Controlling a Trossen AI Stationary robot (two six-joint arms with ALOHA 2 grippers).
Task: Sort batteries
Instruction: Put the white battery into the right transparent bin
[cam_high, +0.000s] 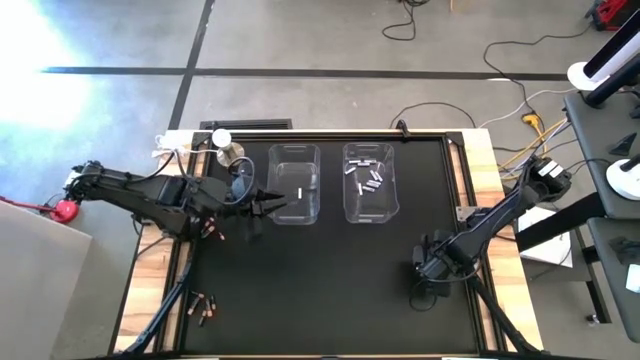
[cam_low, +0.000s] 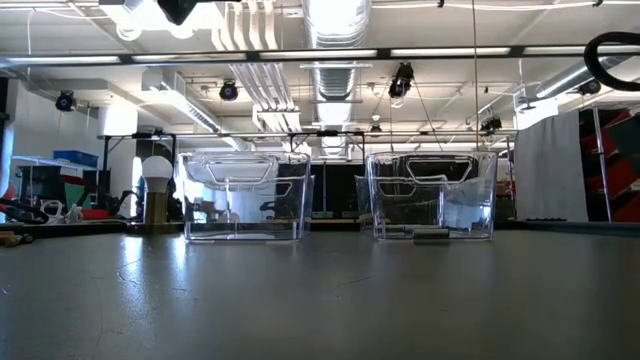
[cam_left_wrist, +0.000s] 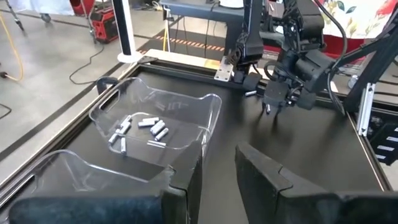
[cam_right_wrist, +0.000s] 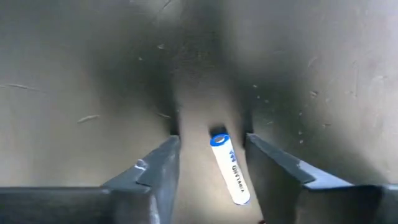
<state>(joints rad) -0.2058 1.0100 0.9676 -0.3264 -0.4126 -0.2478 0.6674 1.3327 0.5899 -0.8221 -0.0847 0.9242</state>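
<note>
The right gripper (cam_high: 428, 266) is down at the black counter (cam_high: 330, 290) at about four o'clock from its middle, and its wrist view shows a white battery with a blue band (cam_right_wrist: 229, 168) lying on the mat between the two fingers; the jaws stand apart on either side of it, with a gap between each finger and the battery, so nothing is clamped. The left gripper (cam_high: 272, 205) reaches in from nine o'clock and sits at the rim of the left clear bin (cam_high: 296, 152), at that bin's near corner; its jaws are apart by a narrow gap with nothing seen between them in its own wrist view. The two clear bins stand side by side at twelve o'clock on the counter. The right clear bin (cam_high: 370, 152) holds a small cluster of white batteries (cam_high: 370, 180), which lie loose on its floor, also visible from the left wrist (cam_left_wrist: 140, 129). The left bin holds a single pale battery (cam_high: 300, 193). More batteries, the copper-reddish kind, lie on the mat outside the bins: a few (cam_high: 212, 231) just below the left arm at around nine o'clock, and a second small group (cam_high: 205, 307) near the counter's edge at seven o'clock. A small white-topped object (cam_high: 222, 138) stands at the far left corner, at about eleven o'clock, near a silvery item (cam_high: 232, 154). In the low view the two bins (cam_low: 243, 196) stand upright and apart from each other.
</note>
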